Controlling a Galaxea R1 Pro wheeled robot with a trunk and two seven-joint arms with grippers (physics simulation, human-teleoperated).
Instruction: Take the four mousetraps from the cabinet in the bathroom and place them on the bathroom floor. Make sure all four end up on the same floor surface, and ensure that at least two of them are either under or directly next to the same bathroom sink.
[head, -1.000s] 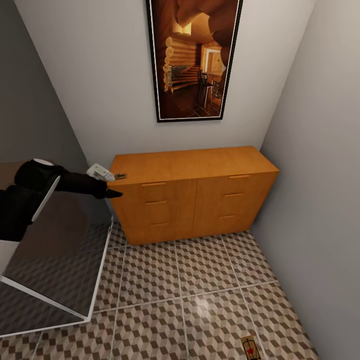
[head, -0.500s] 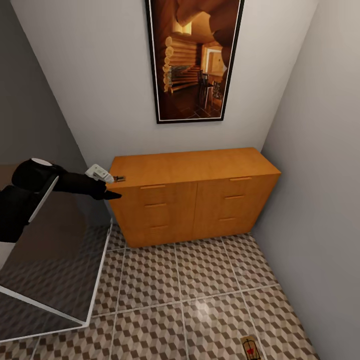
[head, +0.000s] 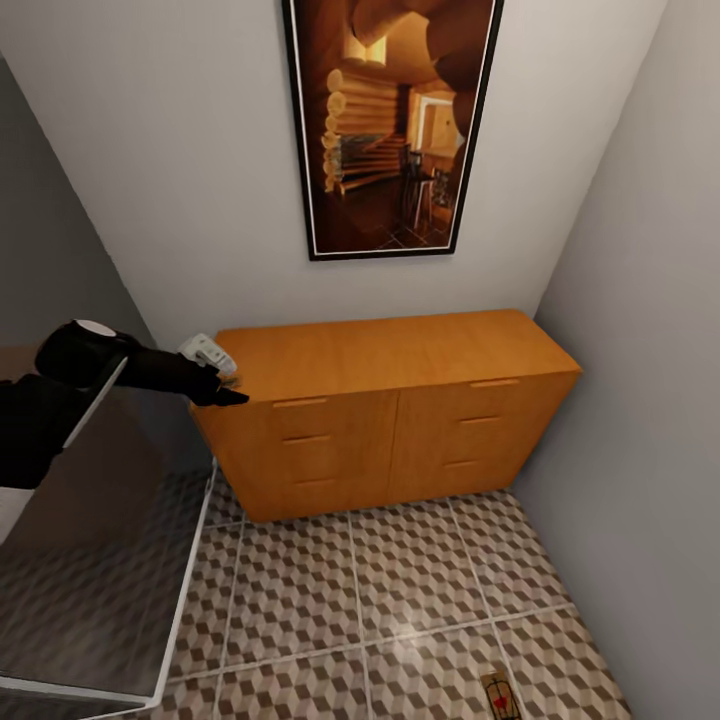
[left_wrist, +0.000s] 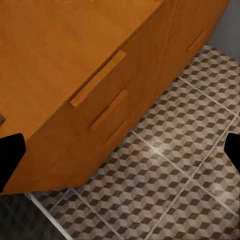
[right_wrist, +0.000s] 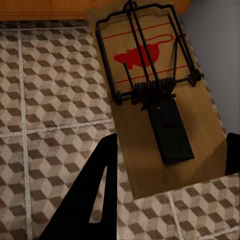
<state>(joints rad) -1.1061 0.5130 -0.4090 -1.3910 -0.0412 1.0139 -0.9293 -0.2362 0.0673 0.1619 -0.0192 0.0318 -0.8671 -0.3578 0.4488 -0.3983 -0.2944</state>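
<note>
Left gripper (head: 228, 390) now covers the mousetrap on the cabinet (head: 400, 350) top's left end, fingers spread. Right gripper (right_wrist: 170, 150) looks spread around a second mousetrap (right_wrist: 150, 95) above the bathroom floor (right_wrist: 45, 90); grip unclear.

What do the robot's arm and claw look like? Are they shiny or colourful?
Not colourful. The left arm is smooth and black, with a rounded joint bearing a pale grey cap. A small light-grey box sits near its wrist. The left claw ends in a black point. In the right wrist view, the right claw's fingers are flat black blades, one with a triangular cut-out.
</note>
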